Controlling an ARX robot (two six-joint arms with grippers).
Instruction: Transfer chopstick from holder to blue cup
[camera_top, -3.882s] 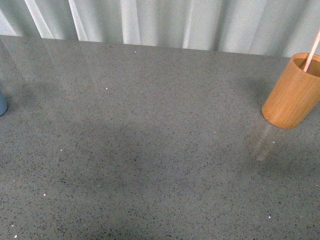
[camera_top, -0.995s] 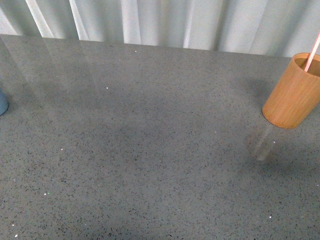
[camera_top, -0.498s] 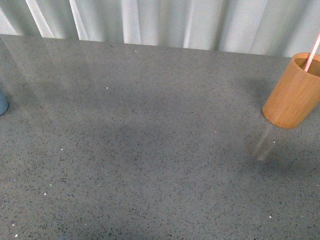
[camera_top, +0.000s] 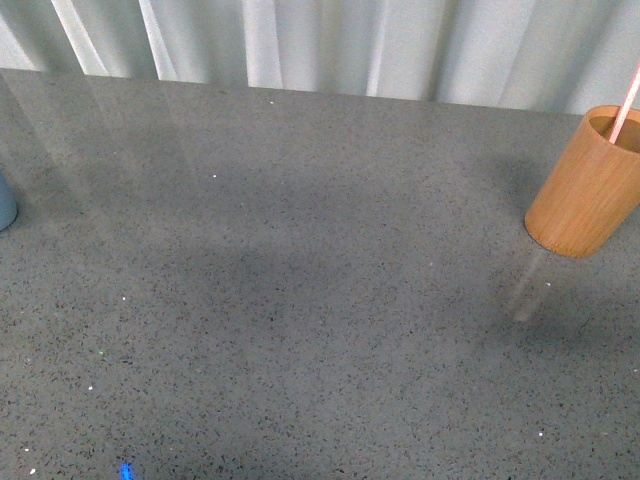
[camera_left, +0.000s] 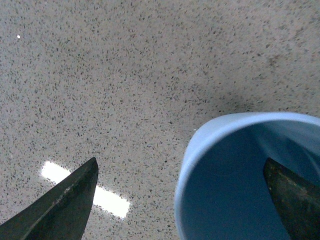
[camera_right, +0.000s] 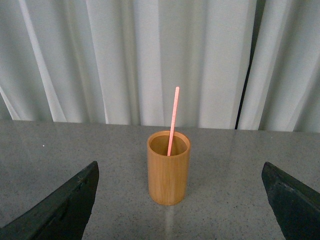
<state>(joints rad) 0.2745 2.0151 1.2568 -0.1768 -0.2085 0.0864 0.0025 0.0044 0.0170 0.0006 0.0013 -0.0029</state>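
Observation:
The orange-brown holder (camera_top: 584, 184) stands at the table's far right, with one thin pinkish chopstick (camera_top: 626, 102) leaning out of it. In the right wrist view the holder (camera_right: 168, 168) is upright ahead, the chopstick (camera_right: 172, 120) rising from it. My right gripper (camera_right: 180, 200) is open and empty, well short of the holder. The blue cup (camera_top: 5, 203) shows only as a sliver at the left edge. In the left wrist view the cup (camera_left: 235, 175) is empty and its rim lies between my fingers. My left gripper (camera_left: 185, 200) is open, right above it.
The grey speckled table (camera_top: 300, 300) spans the front view between cup and holder. White curtains (camera_top: 330, 45) hang behind the table's far edge. Neither arm shows in the front view.
Nothing has visibly moved; a small blue light speck has appeared near the table's front edge.

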